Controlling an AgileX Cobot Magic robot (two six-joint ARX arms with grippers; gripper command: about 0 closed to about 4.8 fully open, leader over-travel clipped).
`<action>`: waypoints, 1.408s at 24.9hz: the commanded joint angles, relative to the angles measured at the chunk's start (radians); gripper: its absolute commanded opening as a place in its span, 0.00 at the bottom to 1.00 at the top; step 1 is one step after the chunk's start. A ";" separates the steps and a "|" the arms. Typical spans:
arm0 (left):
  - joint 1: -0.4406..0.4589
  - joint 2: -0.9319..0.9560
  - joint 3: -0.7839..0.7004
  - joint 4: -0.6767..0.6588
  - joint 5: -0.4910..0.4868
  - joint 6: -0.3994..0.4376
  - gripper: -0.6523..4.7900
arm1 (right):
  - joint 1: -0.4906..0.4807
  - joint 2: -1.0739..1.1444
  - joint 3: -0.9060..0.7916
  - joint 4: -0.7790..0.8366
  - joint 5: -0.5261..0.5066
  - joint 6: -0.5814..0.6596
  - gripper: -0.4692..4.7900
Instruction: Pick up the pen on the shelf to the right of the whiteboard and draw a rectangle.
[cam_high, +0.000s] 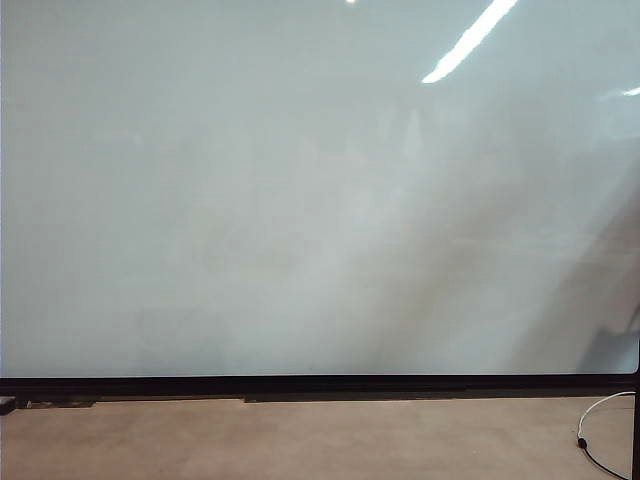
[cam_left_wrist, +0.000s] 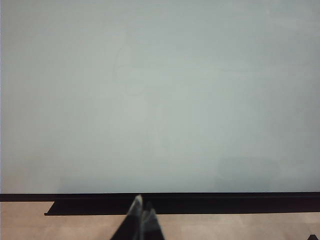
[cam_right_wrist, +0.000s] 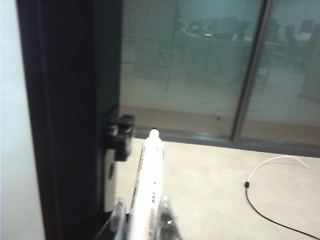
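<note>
2 grippers show only in their own wrist views: the right gripper (cam_right_wrist: 141, 220) has its clear fingers (cam_right_wrist: 165, 216) clamped narrow on the pen (cam_right_wrist: 148, 187), whose dark tip points away toward 12 o'clock, just beside the black frame post (cam_right_wrist: 70, 115) at the edge of the whiteboard (cam_high: 300, 200). The left gripper (cam_left_wrist: 141, 212) sits low before the board's black bottom frame (cam_left_wrist: 200, 202), fingertips pressed together, holding nothing.

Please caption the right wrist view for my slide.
Right tool grips the white pen beside the whiteboard's black frame.
</note>
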 joint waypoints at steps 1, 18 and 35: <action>0.000 0.000 0.003 0.006 0.000 0.005 0.11 | -0.012 -0.030 -0.005 0.003 0.039 0.006 0.08; 0.000 0.000 0.003 0.006 0.000 0.005 0.11 | 0.191 -0.506 -0.372 -0.026 0.685 0.005 0.08; 0.000 0.000 0.003 0.006 0.000 0.005 0.11 | 0.667 -1.050 -0.404 -0.530 0.707 0.004 0.08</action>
